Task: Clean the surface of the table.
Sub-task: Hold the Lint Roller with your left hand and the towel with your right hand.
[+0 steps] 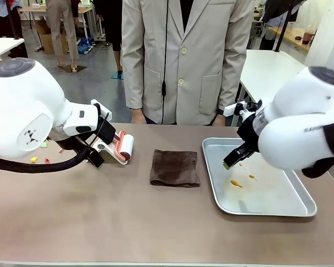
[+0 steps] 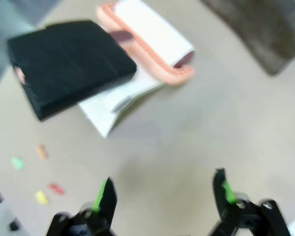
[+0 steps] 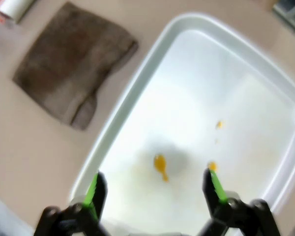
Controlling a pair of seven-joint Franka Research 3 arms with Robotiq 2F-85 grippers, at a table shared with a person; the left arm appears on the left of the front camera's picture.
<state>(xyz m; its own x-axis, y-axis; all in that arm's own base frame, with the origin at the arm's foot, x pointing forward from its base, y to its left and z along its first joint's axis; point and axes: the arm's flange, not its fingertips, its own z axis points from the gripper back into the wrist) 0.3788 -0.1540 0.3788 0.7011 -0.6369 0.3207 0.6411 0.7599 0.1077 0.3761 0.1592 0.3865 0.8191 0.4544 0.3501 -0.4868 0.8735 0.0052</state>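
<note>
With both grips open and empty, my left gripper (image 2: 163,183) hanging over the table (image 1: 100,222) just short of the lint roller (image 2: 152,42) and my right gripper (image 3: 155,179) over the tray (image 3: 123,113), I may, judging from a blurred wrist view, nudge the roller and scatter the coloured scraps (image 2: 41,197).

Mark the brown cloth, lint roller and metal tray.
brown cloth (image 1: 175,167): front view, middle of its top face.
lint roller (image 1: 126,148): front view, on the white roll.
metal tray (image 1: 278,192): front view, bare part of its floor.
</note>
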